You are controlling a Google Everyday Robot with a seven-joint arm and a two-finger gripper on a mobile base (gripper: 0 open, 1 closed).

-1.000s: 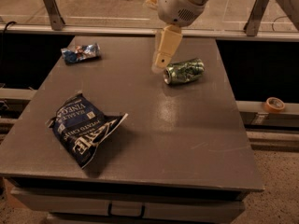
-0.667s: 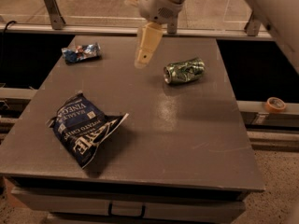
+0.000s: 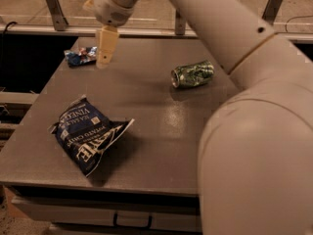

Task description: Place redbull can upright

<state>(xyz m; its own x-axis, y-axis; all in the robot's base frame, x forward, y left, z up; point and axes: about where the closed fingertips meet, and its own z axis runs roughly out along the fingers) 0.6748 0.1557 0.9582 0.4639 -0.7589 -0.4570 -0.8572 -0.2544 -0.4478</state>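
Observation:
The redbull can [image 3: 80, 56] lies on its side at the far left corner of the grey table [image 3: 146, 106]; it is small, dented, blue and silver with red marks. My gripper [image 3: 105, 55] hangs just to the right of the can, a little above the table, with its cream fingers [image 3: 106, 45] pointing down. It holds nothing. The arm reaches in from the right and fills the right side of the view.
A dented green can [image 3: 192, 74] lies on its side right of the table's middle. A dark blue chip bag [image 3: 87, 133] lies crumpled at the near left. A rail runs behind the table's far edge.
The gripper has moved left across the table, from beside the green can to next to the redbull can. The view has not shifted.

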